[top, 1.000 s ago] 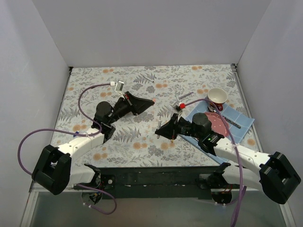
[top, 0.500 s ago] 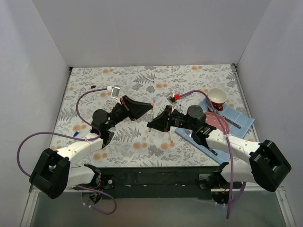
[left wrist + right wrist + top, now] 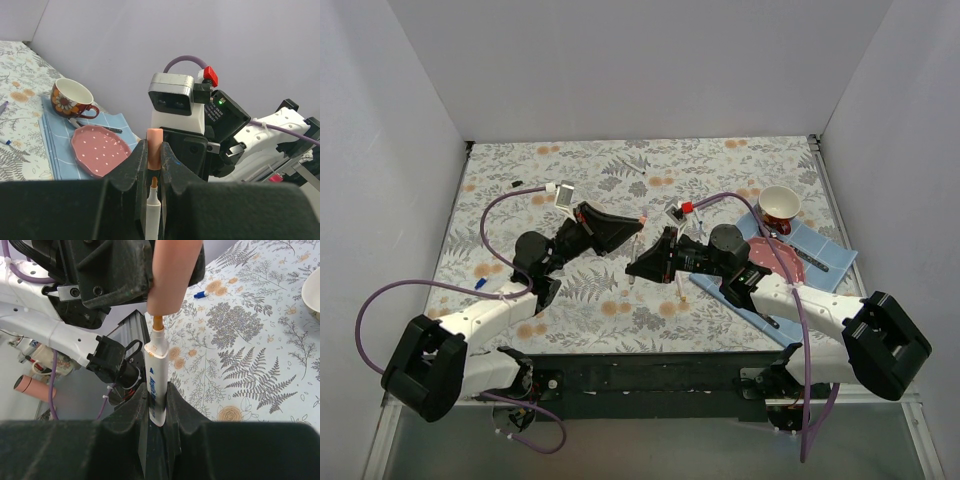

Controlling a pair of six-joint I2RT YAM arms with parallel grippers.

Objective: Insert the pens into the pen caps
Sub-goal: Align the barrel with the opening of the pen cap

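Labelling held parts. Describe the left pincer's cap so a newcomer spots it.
Over the middle of the floral cloth, the left pincer faces the right pincer. It pinches a stubby salmon-pink cap at the nib of the right's white pen; only the cap is short and one colour.

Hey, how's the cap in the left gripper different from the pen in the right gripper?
The cap is a short, plain orange-pink tube; the pen is longer, white with blue print and an orange tip. The left gripper clamps the cap; the right gripper clamps the pen. Both are held in the air, in line, the tip close to the cap's opening.
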